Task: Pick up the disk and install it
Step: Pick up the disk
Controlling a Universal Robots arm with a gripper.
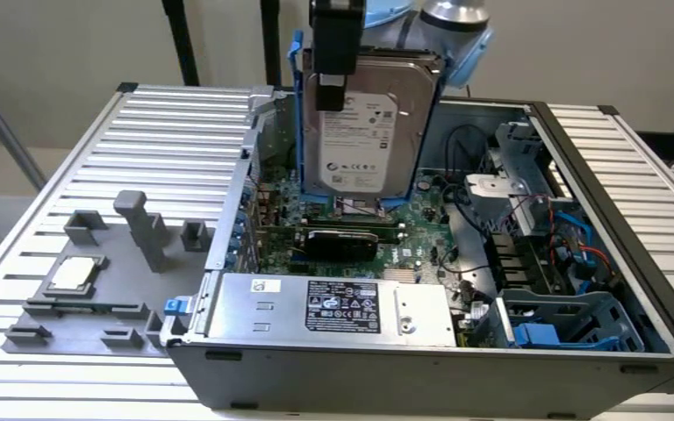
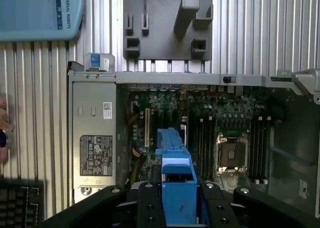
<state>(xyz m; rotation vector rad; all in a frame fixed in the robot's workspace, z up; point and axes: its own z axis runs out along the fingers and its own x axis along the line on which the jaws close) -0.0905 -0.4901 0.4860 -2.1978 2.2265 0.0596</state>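
The disk (image 1: 370, 132), a silver-grey hard drive with a white label in a blue carrier frame, hangs upright on edge above the motherboard (image 1: 349, 224) of the open computer case (image 1: 431, 368). My gripper (image 1: 340, 74) holds it from above, shut on its upper edge. In the wrist view the disk's blue carrier edge (image 2: 176, 173) sticks out between my black fingers (image 2: 148, 203), with the motherboard (image 2: 225, 123) beneath.
A silver power supply box with a black label (image 1: 326, 307) fills the case's near side, and a blue drive cage (image 1: 571, 324) sits at the exterior view's right. A grey fixture (image 1: 103, 289) with a small square chip (image 1: 74, 274) lies beside the case. A hand (image 2: 4, 133) shows at the edge.
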